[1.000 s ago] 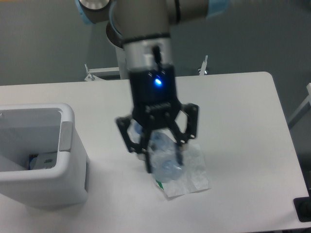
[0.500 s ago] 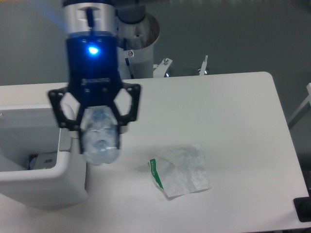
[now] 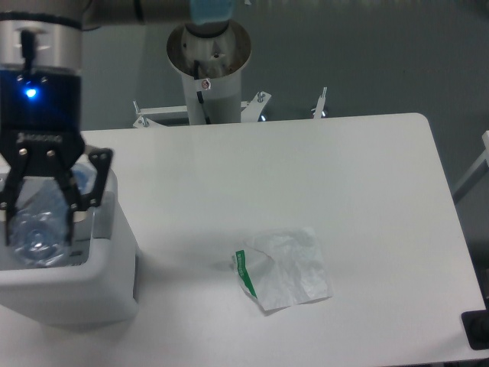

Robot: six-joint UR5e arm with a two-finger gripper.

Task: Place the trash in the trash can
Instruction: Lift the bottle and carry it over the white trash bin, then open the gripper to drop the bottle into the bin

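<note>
**A robot lab bench**

This is a robotics lab or test cell, not a home. Behind and to the right of the gripper (image 3: pixel 40 222), the arm's grey cylindrical base (image 3: pixel 208 57) stands on a metal mount (image 3: pixel 200 115) bolted at the far edge of a plain white table (image 3: pixel 367 191). A bare grey floor (image 3: pixel 367 53) fills the background beyond it. A blue indicator light (image 3: pixel 30 93) glows on the black tool body just above the gripper.
</note>
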